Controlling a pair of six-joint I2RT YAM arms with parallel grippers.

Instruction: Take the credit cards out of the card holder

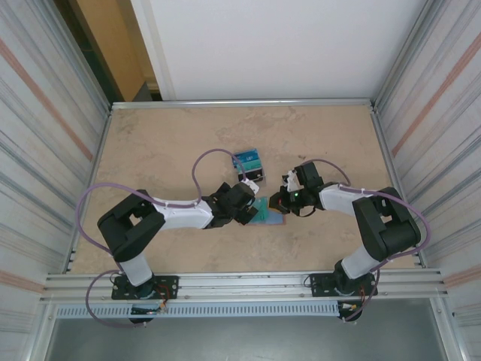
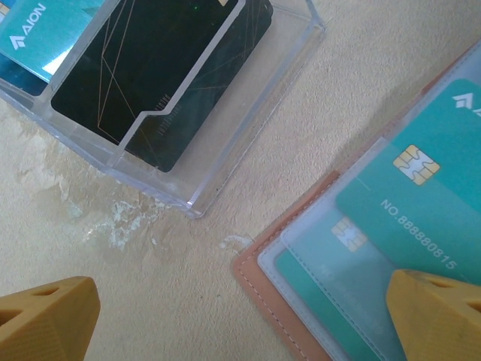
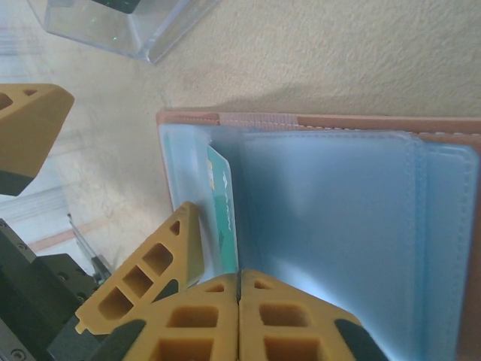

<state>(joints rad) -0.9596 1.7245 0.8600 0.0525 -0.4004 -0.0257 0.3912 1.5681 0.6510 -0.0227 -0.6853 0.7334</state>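
Observation:
The tan card holder (image 3: 338,120) lies open on the table, its pale blue-grey pockets up. Teal credit cards (image 2: 428,173) sit in and over its clear pockets. My right gripper (image 3: 239,274) has its jaws pressed together at the edge of one teal credit card (image 3: 222,203), which runs into the seam between them. My left gripper (image 2: 240,301) is open and low over the holder's corner (image 2: 259,282). One of its fingers (image 2: 440,316) rests over the holder, the other (image 2: 45,320) over bare table. From above, both grippers (image 1: 252,207) (image 1: 279,201) meet at the holder (image 1: 268,216).
A clear plastic stand (image 2: 248,143) holding a dark card (image 2: 165,68) and a teal card (image 2: 37,37) stands just beyond the holder, also seen from above as the stand (image 1: 249,167). Striped curtains enclose the tan table (image 1: 173,143) on both sides.

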